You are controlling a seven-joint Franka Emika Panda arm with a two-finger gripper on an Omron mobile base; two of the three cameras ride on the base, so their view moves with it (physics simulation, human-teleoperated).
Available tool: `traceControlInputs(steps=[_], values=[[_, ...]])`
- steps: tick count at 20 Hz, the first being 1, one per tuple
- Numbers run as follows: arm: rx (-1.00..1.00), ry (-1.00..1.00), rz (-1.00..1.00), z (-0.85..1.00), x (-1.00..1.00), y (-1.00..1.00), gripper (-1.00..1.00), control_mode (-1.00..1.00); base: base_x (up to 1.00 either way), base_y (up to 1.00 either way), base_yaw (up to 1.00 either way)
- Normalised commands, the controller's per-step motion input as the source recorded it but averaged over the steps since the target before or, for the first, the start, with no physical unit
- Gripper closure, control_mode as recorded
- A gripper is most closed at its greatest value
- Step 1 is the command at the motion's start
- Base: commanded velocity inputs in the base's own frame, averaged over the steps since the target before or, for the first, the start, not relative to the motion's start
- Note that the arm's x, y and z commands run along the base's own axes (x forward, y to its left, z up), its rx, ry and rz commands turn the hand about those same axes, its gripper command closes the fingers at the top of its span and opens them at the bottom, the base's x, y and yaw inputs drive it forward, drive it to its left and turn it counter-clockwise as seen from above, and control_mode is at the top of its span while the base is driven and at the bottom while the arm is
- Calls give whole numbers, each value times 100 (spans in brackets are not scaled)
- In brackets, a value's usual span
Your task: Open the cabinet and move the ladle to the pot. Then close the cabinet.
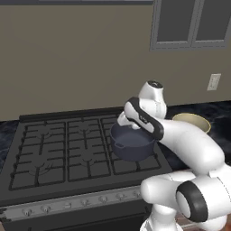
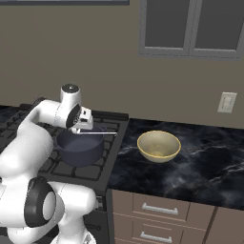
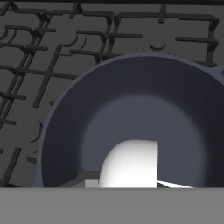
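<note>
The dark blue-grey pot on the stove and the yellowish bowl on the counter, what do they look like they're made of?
The dark blue-grey pot looks like matte enamelled or coated metal: smooth, even walls with only a soft sheen. The yellowish bowl looks like glazed ceramic, maybe plastic: a uniform cream colour with a soft gloss inside. Both are rendered, so neither guess is certain.

Hiding part of the pot [image 1: 131, 146] behind the arm; covering the ladle's [image 2: 97, 133] bowl end near the pot.

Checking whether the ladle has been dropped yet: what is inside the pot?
The pot looks bare inside; the ladle is held above its rim by the gripper, whose white body hides part of the bottom.
</note>
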Motion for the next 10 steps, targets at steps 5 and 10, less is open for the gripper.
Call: traceControlInputs(steps=[5, 10], values=[[0, 0, 0, -19, 22, 0, 100, -100, 0, 0, 0], [0, 0, 0, -23, 19, 0, 100, -100, 0, 0, 0]])
